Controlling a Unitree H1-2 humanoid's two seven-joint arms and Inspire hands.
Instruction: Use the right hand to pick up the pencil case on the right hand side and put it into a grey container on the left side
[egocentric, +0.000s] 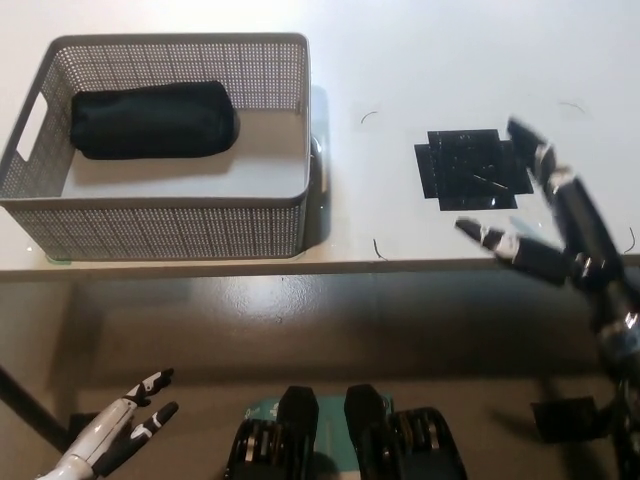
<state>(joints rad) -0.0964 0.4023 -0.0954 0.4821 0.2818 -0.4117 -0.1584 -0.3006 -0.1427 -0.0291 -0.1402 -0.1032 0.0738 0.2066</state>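
The black pencil case (152, 120) lies inside the grey mesh container (160, 232) at the left of the white table, against its far wall. My black right hand (550, 225) hangs open over the table's front right edge, fingers spread, holding nothing. It is just right of and below the black tape patch (472, 168). My white left hand (118, 428) rests open low at the lower left, below table level.
The white table (420, 60) carries thin pen marks around the black tape patch. Its front edge runs across the middle of the picture, with brown floor beneath. A small dark object (568, 418) sits on the floor at the lower right.
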